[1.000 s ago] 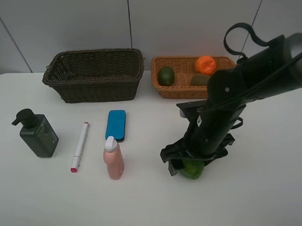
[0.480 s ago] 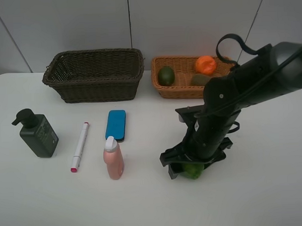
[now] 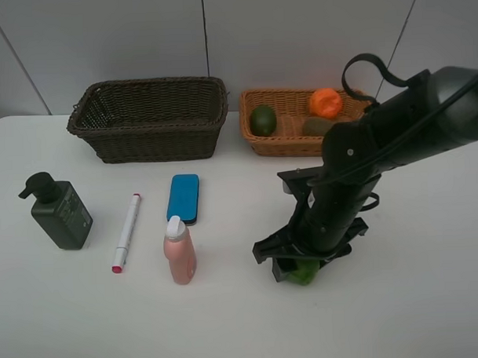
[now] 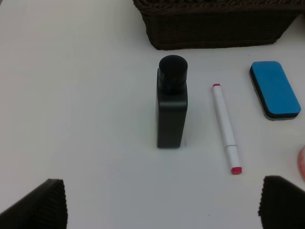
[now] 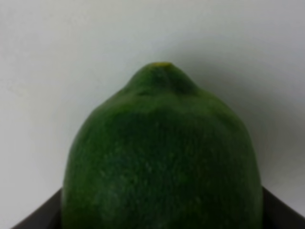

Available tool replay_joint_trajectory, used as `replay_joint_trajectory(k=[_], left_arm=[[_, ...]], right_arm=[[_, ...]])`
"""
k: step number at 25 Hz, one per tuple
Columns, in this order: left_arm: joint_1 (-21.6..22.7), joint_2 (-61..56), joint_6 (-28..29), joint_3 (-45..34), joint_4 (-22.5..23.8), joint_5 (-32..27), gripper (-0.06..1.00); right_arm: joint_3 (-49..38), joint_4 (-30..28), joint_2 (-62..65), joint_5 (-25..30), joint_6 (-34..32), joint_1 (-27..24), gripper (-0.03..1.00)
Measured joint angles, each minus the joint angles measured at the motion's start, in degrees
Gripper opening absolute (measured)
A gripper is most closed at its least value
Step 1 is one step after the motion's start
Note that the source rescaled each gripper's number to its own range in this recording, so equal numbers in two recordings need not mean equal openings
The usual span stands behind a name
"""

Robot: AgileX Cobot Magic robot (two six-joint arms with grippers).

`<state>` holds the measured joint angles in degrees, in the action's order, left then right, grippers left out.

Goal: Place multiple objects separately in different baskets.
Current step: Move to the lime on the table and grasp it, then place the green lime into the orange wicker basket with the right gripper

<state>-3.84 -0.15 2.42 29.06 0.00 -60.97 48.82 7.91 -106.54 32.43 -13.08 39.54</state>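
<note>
A: Right, containers first. What is in each?

B: Item one, dark brown basket [image 3: 147, 143], deeper, at the back left of the table [image 3: 416, 314]. From the high view only its woven inner walls show. Item two, light orange-tan basket [image 3: 285, 144], shallower, just beside it on the right. Contents: one darker green fruit [image 3: 262, 120] at its left end, one orange [image 3: 326, 103] towards the back right, and one brown kiwi [image 3: 316, 126] in front of the orange, touching or nearly touching it.

A: And the loose stock?

B: Left half of the table, all apart from one another: dark green pump bottle [image 3: 59, 210] upright, white marker [image 3: 127, 232] lying flat with its red tip towards the front, blue eraser block [image 3: 183, 198] lying flat, and pink bottle with white cap [image 3: 179, 251] upright just in front of the eraser.

A: The piece being handled?

B: One bright green fruit [image 3: 303, 274], on the table at front centre-right, well apart from both baskets. In the right wrist view it fills the picture: glossy, finely pitted skin, with a small paler nub at the end that points away from the camera.

A: Pincers?

B: The right gripper [image 3: 299, 269] stands over that fruit with its jaws pressed against both flanks, pinching it. The left gripper [image 4: 157, 205] is spread wide, its ribbed fingers [image 4: 38, 205] far apart above bare table near the pump bottle, holding nothing.
</note>
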Motion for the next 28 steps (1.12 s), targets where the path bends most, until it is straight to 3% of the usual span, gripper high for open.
replay_joint_trajectory(k=[16,28], left_arm=[[0.00,0.00,0.00,0.00,0.00,0.00,1.00],[0.00,0.00,0.00,0.00,0.00,0.00,1.00]], right_arm=[[0.00,0.80,0.91,0.73,0.00,0.00,0.29],[-0.12,-2.86,21.75,4.96,-1.36,-0.71,0.29]])
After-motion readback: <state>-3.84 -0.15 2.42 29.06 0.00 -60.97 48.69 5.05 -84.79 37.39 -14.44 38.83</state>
